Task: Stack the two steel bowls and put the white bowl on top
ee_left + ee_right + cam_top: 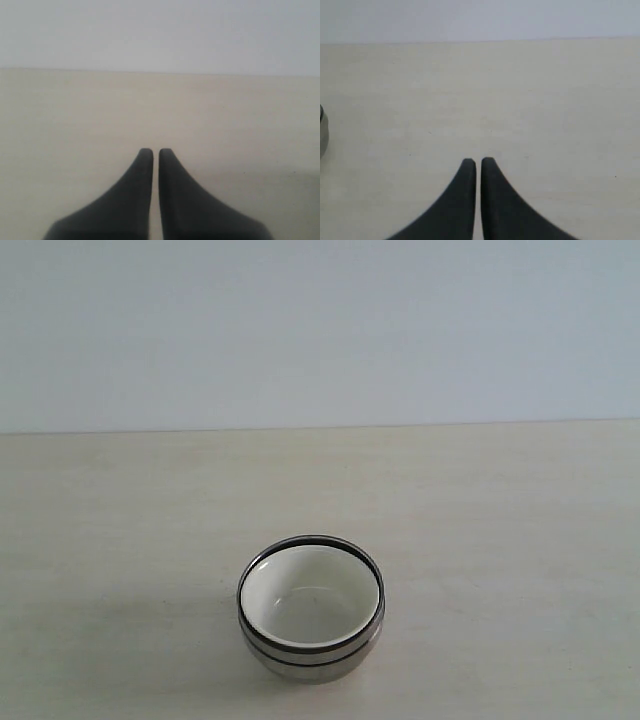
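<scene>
Stack is sitting on the table [520, 540] at 6 o'clock in the exterior view, a touch toward 7. Steel bowls [312, 660] are nesting one inside the other, both rims showing as stacked bands. White bowl [310, 595] is sitting upright inside the upper one, mouth facing up, its rim lying just inside the steel rim.

Left gripper [156, 151]: fingers pressing together, only a hairline slit showing, holding nothing, pointing out across the tabletop.

Right gripper [478, 161]: same, fingers meeting tip to tip, carrying nothing. A sliver of the steel bowls [322, 134] is showing at the edge of the right wrist view, well apart from those fingertips.

Pale wall [320, 330] is running behind the table at 12 o'clock.
</scene>
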{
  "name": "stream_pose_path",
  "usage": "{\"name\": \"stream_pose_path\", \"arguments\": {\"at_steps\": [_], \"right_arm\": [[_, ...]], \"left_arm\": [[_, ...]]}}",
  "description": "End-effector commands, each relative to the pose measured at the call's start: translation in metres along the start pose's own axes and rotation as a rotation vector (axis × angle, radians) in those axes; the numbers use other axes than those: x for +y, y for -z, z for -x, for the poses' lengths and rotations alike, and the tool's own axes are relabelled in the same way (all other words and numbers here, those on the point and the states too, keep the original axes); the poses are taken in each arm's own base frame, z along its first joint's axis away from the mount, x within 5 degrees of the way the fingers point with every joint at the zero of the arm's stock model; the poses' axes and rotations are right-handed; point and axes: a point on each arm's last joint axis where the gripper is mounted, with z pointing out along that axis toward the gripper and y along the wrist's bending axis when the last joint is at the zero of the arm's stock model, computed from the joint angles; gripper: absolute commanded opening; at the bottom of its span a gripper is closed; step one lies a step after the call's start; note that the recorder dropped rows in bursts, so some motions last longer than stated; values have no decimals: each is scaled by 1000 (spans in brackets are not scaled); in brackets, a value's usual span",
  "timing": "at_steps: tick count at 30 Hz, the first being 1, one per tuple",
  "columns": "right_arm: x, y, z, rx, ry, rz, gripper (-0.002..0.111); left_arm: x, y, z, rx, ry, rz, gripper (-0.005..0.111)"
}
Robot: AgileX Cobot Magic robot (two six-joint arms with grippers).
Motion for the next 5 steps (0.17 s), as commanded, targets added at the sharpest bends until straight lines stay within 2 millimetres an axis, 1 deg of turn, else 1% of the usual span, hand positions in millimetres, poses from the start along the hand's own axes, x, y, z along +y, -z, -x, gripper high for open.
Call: {"name": "stream_pose_path", "arguments": {"at_steps": [1, 5], "right_arm": [[-1, 0, 0, -15, 4, -7, 0], [-1, 0, 0, -15, 4, -7, 0]], "left_arm": [[0, 0, 0, -8, 16, 1, 4], [0, 0, 0, -8, 16, 1, 4]]}}
